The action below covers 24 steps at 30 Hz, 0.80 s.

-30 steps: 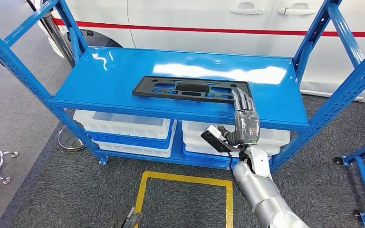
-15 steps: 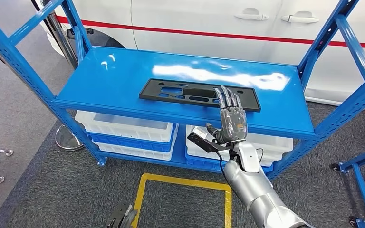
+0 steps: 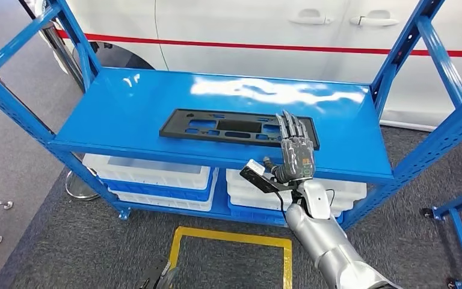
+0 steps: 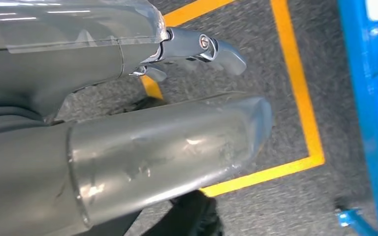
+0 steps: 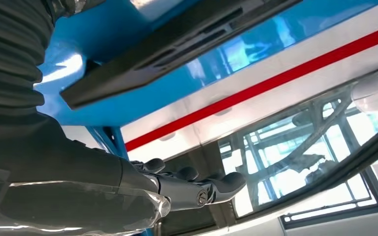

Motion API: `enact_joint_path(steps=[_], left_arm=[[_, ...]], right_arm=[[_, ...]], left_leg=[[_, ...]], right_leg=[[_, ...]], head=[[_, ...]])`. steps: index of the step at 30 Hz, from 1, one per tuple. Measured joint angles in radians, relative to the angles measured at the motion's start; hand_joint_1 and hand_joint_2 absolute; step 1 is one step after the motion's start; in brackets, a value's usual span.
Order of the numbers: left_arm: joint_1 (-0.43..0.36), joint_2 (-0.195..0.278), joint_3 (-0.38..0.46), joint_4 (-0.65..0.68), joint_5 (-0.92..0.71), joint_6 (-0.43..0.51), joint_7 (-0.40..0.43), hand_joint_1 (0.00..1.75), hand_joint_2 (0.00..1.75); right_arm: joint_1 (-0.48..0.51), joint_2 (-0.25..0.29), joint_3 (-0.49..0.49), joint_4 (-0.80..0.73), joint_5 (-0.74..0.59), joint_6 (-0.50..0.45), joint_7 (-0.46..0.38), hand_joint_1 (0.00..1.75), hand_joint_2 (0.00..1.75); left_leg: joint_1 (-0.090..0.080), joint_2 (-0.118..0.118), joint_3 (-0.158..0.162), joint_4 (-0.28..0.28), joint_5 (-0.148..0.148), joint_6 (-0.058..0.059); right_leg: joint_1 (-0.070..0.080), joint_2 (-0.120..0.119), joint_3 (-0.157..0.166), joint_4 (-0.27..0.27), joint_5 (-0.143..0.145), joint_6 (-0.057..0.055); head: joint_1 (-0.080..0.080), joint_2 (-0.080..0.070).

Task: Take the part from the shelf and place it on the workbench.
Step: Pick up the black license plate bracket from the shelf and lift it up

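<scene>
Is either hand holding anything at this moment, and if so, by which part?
Nothing is held. The right hand is raised, fingers extended, in front of the black part's right end; the part lies flat on the blue shelf.

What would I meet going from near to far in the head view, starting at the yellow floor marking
Yellow floor marking → white bins on the lower shelf → right hand at the shelf's front edge → black part lying on the blue shelf → white vehicle with the red stripe behind the rack.
</scene>
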Motion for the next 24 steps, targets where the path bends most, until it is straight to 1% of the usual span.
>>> enact_joint_path(steps=[1,2,3,4,5,6,7,8,10,12,13,14,16,17,18,19,20,21,22,23,24], left_arm=[[0.000,0.000,0.000,0.000,0.000,0.004,0.002,0.00,0.00],[0.001,0.000,0.000,0.000,0.000,0.008,0.005,0.00,0.00],[0.003,0.000,0.000,0.000,0.000,0.014,0.009,0.00,0.00],[0.004,0.000,0.000,0.000,0.000,0.021,0.013,0.00,0.00],[0.004,0.000,0.000,0.000,0.000,0.027,0.017,0.00,0.00],[0.003,0.000,0.000,0.000,0.000,0.032,0.020,0.00,0.00],[0.002,0.001,0.000,0.000,-0.001,0.035,0.021,0.00,0.00],[0.000,0.000,0.000,0.000,-0.001,0.036,0.023,0.00,0.00],[0.000,-0.001,0.000,0.000,-0.003,0.037,0.023,0.00,0.00],[0.001,-0.002,0.000,0.000,-0.006,0.037,0.022,0.00,0.00],[-0.001,-0.003,0.000,0.000,-0.008,0.037,0.020,0.00,0.00],[-0.002,-0.004,0.000,0.000,-0.011,0.037,0.018,0.00,0.00],[-0.005,-0.004,0.000,0.000,-0.013,0.032,0.011,0.00,0.00],[-0.005,-0.004,0.000,0.000,-0.014,0.027,0.006,0.00,0.00],[-0.005,-0.004,0.000,0.000,-0.014,0.020,0.001,0.00,0.00],[-0.005,-0.004,0.000,0.000,-0.014,0.012,-0.005,0.00,0.00],[-0.006,-0.004,0.000,0.000,-0.014,0.004,-0.009,0.00,0.00],[-0.007,-0.004,0.000,0.000,-0.014,-0.003,-0.013,0.00,0.00],[-0.009,-0.005,0.000,0.000,-0.015,-0.008,-0.016,0.00,0.00],[-0.010,-0.005,0.000,0.000,-0.016,-0.011,-0.019,0.00,0.00],[-0.011,-0.005,0.000,0.000,-0.017,-0.014,-0.021,0.00,0.00]], right_arm=[[0.000,-0.001,0.002,0.000,0.000,0.000,0.002,0.00,1.75],[0.002,-0.002,0.003,0.000,-0.001,0.000,0.004,0.00,1.75],[0.003,-0.004,0.005,0.000,0.000,0.000,0.007,0.00,1.75],[0.004,-0.005,0.007,0.000,0.000,0.000,0.009,0.00,1.75],[0.004,-0.006,0.009,0.000,0.001,0.000,0.012,0.00,1.75],[0.004,-0.007,0.010,0.000,0.002,0.000,0.014,0.00,1.75],[0.004,-0.008,0.011,0.000,0.003,0.000,0.015,0.00,1.75],[0.004,-0.009,0.012,0.000,0.006,0.000,0.017,0.00,1.75],[0.005,-0.011,0.016,0.000,0.014,0.001,0.018,0.00,1.75],[0.004,-0.013,0.020,0.000,0.027,0.002,0.020,0.00,1.75],[0.003,-0.013,0.023,0.000,0.034,0.004,0.021,0.00,1.75],[0.002,-0.014,0.026,0.001,0.042,0.005,0.024,0.00,1.75],[0.002,-0.017,0.038,0.008,0.065,0.015,0.029,0.00,1.75],[0.003,-0.018,0.046,0.014,0.079,0.024,0.032,0.00,1.75],[0.003,-0.019,0.055,0.023,0.094,0.036,0.034,0.00,1.75],[0.002,-0.020,0.065,0.032,0.108,0.046,0.037,0.00,1.75],[0.000,-0.020,0.075,0.042,0.121,0.056,0.040,0.00,1.75],[-0.002,-0.019,0.086,0.050,0.133,0.064,0.043,0.00,1.75],[-0.006,-0.018,0.097,0.060,0.143,0.071,0.045,0.00,1.75],[-0.010,-0.016,0.109,0.068,0.152,0.075,0.047,0.00,1.75],[-0.013,-0.013,0.120,0.077,0.158,0.079,0.049,0.00,1.75]], left_leg=[[0.001,0.000,-0.041,0.064,-0.024,-0.004],[0.002,0.000,-0.076,0.108,-0.035,-0.007],[0.002,0.000,-0.094,0.119,-0.025,-0.007],[0.002,0.000,-0.093,0.089,0.008,-0.005],[0.002,0.001,-0.074,0.026,0.057,-0.002],[0.001,0.001,-0.052,-0.042,0.099,0.003],[-0.002,0.002,-0.033,-0.102,0.123,0.007],[-0.005,0.002,-0.021,-0.137,0.136,0.011],[-0.011,0.000,-0.018,-0.151,0.136,0.020],[-0.006,0.000,-0.012,-0.157,0.148,0.031],[-0.004,0.000,-0.010,-0.162,0.151,0.037],[-0.002,0.000,-0.007,-0.165,0.152,0.042],[-0.003,0.000,-0.007,-0.165,0.151,0.047],[-0.004,0.000,-0.007,-0.164,0.149,0.048],[-0.005,-0.001,-0.006,-0.163,0.148,0.049],[-0.005,-0.002,-0.005,-0.161,0.146,0.049],[-0.005,-0.004,-0.004,-0.158,0.143,0.048],[-0.005,-0.005,-0.002,-0.155,0.139,0.046],[-0.007,-0.006,-0.003,-0.151,0.135,0.042],[-0.009,-0.006,-0.005,-0.148,0.133,0.038],[-0.010,-0.006,-0.006,-0.147,0.131,0.034]], right_leg=[[0.001,0.000,0.003,0.001,-0.005,-0.002],[0.001,0.001,0.006,0.002,-0.009,-0.002],[0.001,0.002,0.010,0.004,-0.014,-0.002],[0.001,0.004,0.016,0.005,-0.019,-0.001],[0.001,0.005,0.024,0.006,-0.025,0.001],[0.001,0.005,0.032,0.005,-0.030,0.004],[0.002,0.006,0.036,0.004,-0.033,0.008],[0.002,0.005,0.038,0.003,-0.035,0.013],[0.003,0.005,0.038,0.000,-0.037,0.025],[0.003,0.005,0.038,0.005,-0.048,0.037],[0.003,0.005,0.029,0.027,-0.064,0.041],[0.003,0.005,0.009,0.069,-0.089,0.045],[0.001,0.005,-0.061,0.203,-0.148,0.050],[0.001,0.004,-0.094,0.259,-0.162,0.051],[0.000,0.004,-0.113,0.284,-0.158,0.052],[0.000,0.004,-0.111,0.268,-0.132,0.051],[0.000,0.004,-0.091,0.214,-0.093,0.048],[0.001,0.004,-0.061,0.141,-0.054,0.043],[0.003,0.004,-0.033,0.077,-0.027,0.038],[0.005,0.004,-0.014,0.033,-0.013,0.034],[0.008,0.004,-0.006,0.013,-0.011,0.031]], head=[[0.000,0.000],[0.000,0.000],[0.000,0.000],[0.000,0.000],[0.000,0.000],[0.000,0.000],[0.000,0.000],[0.000,0.000],[0.000,0.000],[0.000,0.000],[0.000,0.000],[0.000,0.000],[0.000,0.000],[0.000,0.000],[0.000,0.000],[0.000,0.000],[0.000,0.000],[0.000,0.000],[0.000,0.000],[0.000,0.000],[0.000,0.000]])
